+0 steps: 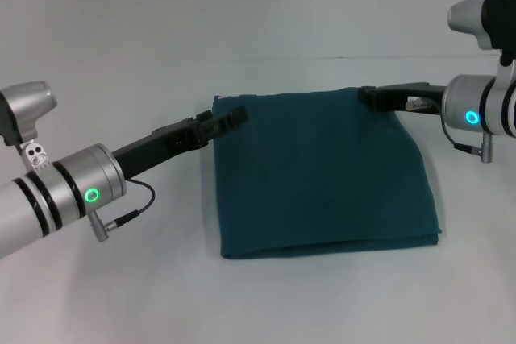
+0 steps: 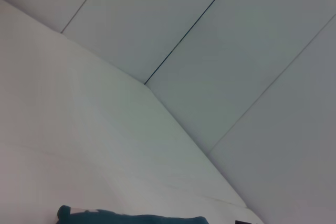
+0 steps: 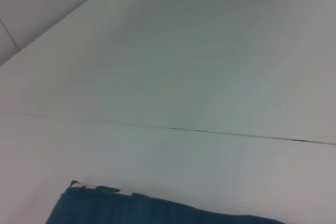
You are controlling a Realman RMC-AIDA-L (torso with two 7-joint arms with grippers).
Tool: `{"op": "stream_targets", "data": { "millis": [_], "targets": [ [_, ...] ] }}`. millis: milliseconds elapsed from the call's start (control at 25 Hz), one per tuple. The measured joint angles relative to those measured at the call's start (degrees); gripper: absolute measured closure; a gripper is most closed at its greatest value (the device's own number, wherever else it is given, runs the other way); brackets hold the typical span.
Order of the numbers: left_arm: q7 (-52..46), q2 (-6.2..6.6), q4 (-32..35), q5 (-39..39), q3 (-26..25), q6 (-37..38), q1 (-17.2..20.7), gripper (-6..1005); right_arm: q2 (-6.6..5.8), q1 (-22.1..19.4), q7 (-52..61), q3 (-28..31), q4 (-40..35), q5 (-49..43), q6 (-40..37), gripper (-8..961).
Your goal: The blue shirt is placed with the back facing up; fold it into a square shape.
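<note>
The blue shirt (image 1: 322, 175) lies on the white table as a plain, roughly square folded bundle, with its folded edge toward me. My left gripper (image 1: 231, 120) reaches in from the left and hovers open above the shirt's far left corner. From the right, my right gripper (image 1: 368, 99) meets the far right corner. Both sit low over the cloth. The left wrist view shows only a strip of the shirt's edge (image 2: 136, 217). The right wrist view shows the shirt's edge (image 3: 157, 211) with a sliver of cream along it.
The white table (image 1: 121, 296) extends around the shirt on all sides. A white panelled wall (image 2: 236, 51) stands behind it. My left forearm (image 1: 72, 195) lies low over the table's front left, and the right arm (image 1: 484, 110) is at the right edge.
</note>
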Motion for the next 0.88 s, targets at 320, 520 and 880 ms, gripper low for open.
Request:
{"op": "stream_targets", "data": {
  "millis": [320,520,880],
  "targets": [
    [0.0,-0.10,0.0,0.0,-0.2,0.1,0.0,112,0.73,4.2,-0.3,-4.6,5.7,-1.3,8.4,930],
    [0.0,-0.09,0.0,0.0,-0.2,0.0,-0.1,112,1.23,5.8,-0.3,-8.6,8.6,-1.3,14.1,925],
    [0.0,-0.09,0.0,0.0,-0.3,-0.6,-0.4,111,1.16,2.3,-1.1,-9.0,3.4,3.3,12.5,915]
  ]
}}
